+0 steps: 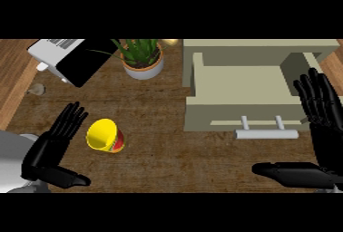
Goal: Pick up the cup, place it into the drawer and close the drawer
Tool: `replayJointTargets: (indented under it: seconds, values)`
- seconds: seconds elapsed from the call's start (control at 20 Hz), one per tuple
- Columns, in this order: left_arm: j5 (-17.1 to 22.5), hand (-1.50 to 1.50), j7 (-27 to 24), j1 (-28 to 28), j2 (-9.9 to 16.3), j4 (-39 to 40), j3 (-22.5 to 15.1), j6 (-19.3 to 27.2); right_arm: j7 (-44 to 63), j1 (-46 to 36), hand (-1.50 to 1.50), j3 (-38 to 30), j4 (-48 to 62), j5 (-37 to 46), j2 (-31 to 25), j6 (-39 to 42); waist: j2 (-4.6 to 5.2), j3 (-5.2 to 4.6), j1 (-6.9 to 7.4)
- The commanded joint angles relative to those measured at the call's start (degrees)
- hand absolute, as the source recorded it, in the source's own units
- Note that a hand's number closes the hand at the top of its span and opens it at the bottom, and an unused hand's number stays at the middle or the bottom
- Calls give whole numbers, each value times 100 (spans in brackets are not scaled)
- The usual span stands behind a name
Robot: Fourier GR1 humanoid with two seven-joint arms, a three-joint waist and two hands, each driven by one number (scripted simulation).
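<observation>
The yellow cup (105, 135) stands near the counter's (174, 158) left edge, well apart from the open drawer (237, 93) by the far right corner. The left hand (57, 145) is just beside the cup, palm facing it, fingers straight and apart, holding nothing. To do this step well, it should probably slide closer and curl round the cup's side. The right hand (320, 120) rests flat by the drawer, fingers straight too.
</observation>
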Motion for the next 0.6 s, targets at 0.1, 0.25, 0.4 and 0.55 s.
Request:
replayJointTargets:
  seconds: [0.1,0.25,0.4,0.55]
  values:
    - [-772,-150,-1382,-343,223,1790,158,-137,-345,12,-150,-14,306,20,70,73,7,-2,-10]
    - [-1097,-150,-1783,-935,187,2722,161,169,83,11,-150,-289,-195,-290,-144,228,3,-2,-28]
    - [-1107,-150,-2504,-1445,359,3921,359,-53,67,-236,-150,26,105,102,92,-19,18,-8,-48]
    - [-1126,-150,-2663,-1459,302,4143,357,26,-213,124,-150,-329,50,-302,-89,344,1,-1,-21]
